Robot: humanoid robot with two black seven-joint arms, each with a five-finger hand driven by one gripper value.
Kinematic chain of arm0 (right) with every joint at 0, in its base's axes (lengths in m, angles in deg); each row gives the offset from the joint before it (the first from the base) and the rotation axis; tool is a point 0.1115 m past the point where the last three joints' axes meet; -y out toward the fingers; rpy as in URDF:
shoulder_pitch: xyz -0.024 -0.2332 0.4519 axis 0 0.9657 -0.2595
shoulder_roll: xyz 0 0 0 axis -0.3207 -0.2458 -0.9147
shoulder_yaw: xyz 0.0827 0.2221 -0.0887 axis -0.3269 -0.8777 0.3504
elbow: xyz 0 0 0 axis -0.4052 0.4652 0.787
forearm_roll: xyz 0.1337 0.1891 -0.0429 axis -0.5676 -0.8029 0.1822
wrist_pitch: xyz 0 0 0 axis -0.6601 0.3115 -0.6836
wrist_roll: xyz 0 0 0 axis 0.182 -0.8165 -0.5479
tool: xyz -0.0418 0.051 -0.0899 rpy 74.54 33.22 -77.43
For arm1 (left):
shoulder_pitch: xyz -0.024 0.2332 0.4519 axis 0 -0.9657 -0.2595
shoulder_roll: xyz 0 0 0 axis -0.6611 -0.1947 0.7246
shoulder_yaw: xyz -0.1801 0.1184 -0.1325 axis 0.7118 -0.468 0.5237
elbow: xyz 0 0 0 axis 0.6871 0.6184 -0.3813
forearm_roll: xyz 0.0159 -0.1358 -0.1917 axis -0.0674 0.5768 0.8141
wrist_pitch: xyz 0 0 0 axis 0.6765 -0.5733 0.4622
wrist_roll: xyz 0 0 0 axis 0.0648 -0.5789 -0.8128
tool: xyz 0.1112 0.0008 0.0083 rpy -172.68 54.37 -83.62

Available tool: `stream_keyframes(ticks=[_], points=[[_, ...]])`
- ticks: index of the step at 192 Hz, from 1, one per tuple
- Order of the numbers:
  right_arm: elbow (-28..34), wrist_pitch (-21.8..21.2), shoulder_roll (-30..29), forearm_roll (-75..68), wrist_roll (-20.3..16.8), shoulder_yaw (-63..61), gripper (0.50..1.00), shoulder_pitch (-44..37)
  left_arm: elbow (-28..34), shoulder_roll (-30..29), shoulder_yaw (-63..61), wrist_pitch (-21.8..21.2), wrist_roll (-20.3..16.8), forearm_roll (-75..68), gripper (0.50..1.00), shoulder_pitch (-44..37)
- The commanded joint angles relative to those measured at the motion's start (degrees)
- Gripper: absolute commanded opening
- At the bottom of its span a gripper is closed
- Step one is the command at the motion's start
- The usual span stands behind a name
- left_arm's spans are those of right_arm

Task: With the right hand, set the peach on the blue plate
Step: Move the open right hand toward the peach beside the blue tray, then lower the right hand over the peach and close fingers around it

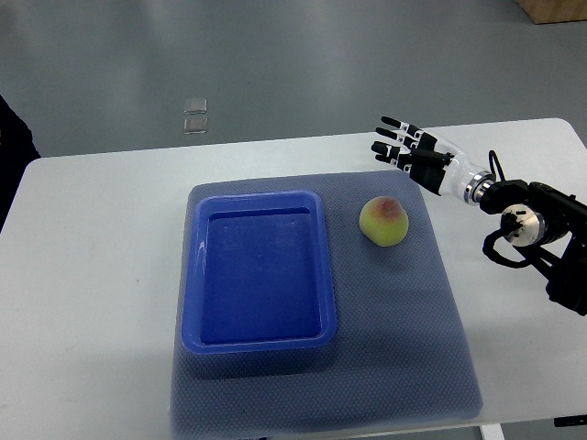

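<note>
A yellow-green peach (384, 221) with a red blush lies on the grey-blue mat, just right of the blue plate (259, 338), a deep rectangular tray with nothing in it. My right hand (396, 143) hovers beyond and slightly right of the peach, fingers stretched out and open, holding nothing. Its arm comes in from the right edge. A clear gap separates the hand from the peach. The left arm does not show.
The grey-blue mat (404, 348) covers the middle of the white table (92, 275). Two small clear squares (194, 115) lie on the floor beyond the table's far edge. A dark shape (11, 147) shows at the left edge.
</note>
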Motion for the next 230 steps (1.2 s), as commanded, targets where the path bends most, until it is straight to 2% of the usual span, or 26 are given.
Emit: stream_keyframes(ticks=[1,91,114,129,139,140,150,162,192,212,213,230], points=[[-0.01,-0.02,-0.02,1.49,0.26,-0.08,0.930,0.09,-0.01,0.00,-0.03,-0.27,0.00,0.00,1.000,-0.13],[-0.19,0.33,1.21,7.12,0.53,0.09,0.938,-2.73,0.08,0.00,-0.03,-0.45,0.00,0.00,1.000,-0.22],[-0.19,0.16,1.56,14.59,0.70,0.18,0.938,-4.05,0.08,0.00,0.06,-0.36,-0.09,0.00,1.000,-0.22],[-0.19,-0.02,2.61,22.66,2.46,0.18,0.938,-4.48,0.08,0.00,0.06,-0.19,-0.18,0.09,1.000,-0.22],[-0.19,-0.02,2.61,22.67,2.46,0.18,0.938,-4.48,0.08,0.00,0.06,-0.19,-0.18,0.09,1.000,-0.22],[-0.19,-0.11,3.05,27.72,3.42,0.18,0.936,-4.57,0.00,0.00,0.06,-0.10,-0.18,0.09,1.000,-0.22],[-0.19,-0.63,3.23,31.55,3.78,0.18,0.936,-4.75,-0.09,0.00,0.06,-0.01,-0.18,0.09,1.000,-0.22],[-0.10,-3.01,3.49,35.86,3.96,0.18,0.936,-5.80,-0.18,0.00,0.06,-0.01,-0.18,0.09,1.000,-0.22],[0.08,-13.99,7.62,42.36,5.54,0.27,0.936,-9.49,-0.01,0.00,0.06,-0.01,-0.18,0.09,1.000,-0.22],[0.08,-15.66,7.97,45.88,5.89,0.36,0.936,-10.20,-0.09,0.00,0.06,0.08,-0.18,0.09,1.000,-0.22],[0.16,-16.36,7.97,50.92,6.41,1.23,0.936,-11.07,-0.27,0.00,0.06,0.08,-0.18,0.09,1.000,-0.22],[0.95,-16.45,8.06,58.80,8.26,4.13,0.936,-11.78,-0.27,0.00,0.06,0.08,-0.18,0.09,1.000,-0.22]])
